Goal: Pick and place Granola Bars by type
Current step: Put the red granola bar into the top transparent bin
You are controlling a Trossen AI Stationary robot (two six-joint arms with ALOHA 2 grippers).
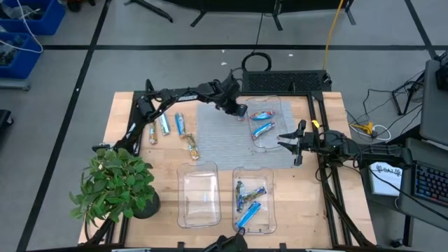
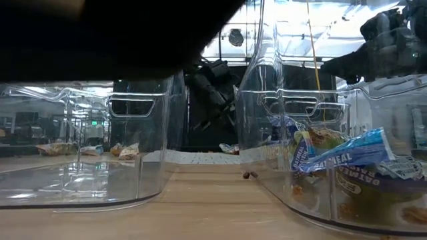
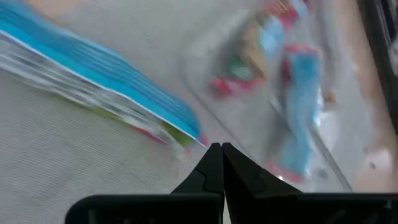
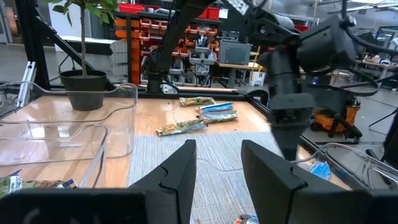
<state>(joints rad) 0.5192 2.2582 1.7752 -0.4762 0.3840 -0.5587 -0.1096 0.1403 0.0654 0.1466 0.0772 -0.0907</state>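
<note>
At the lower edge of the high view sat two clear trays: the left tray [image 1: 198, 196] looked bare, the right tray [image 1: 253, 199] held several granola bars [image 1: 249, 198]. On the grey mat [image 1: 224, 136] a third tray [image 1: 268, 124] held two blue bars [image 1: 262, 122]. The left claw [image 1: 241, 110], pressed together and pinching nothing visible, hovered beside it; a blue bar [image 3: 93, 81] lay just ahead in its wrist view. Likely a pick was starting, which called for the fingers to part first. The right claw [image 1: 290, 143] waited, spread. More bars [image 1: 171, 129] lay at upper left, near a plant [image 1: 115, 185].

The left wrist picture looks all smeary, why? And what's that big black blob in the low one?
Left wrist view: the blue bar and the tray are smeared by blur, while the shut left gripper stays crisp. Low view: something dark, too close to identify, blocks the top left; the clear trays show glare.
</note>
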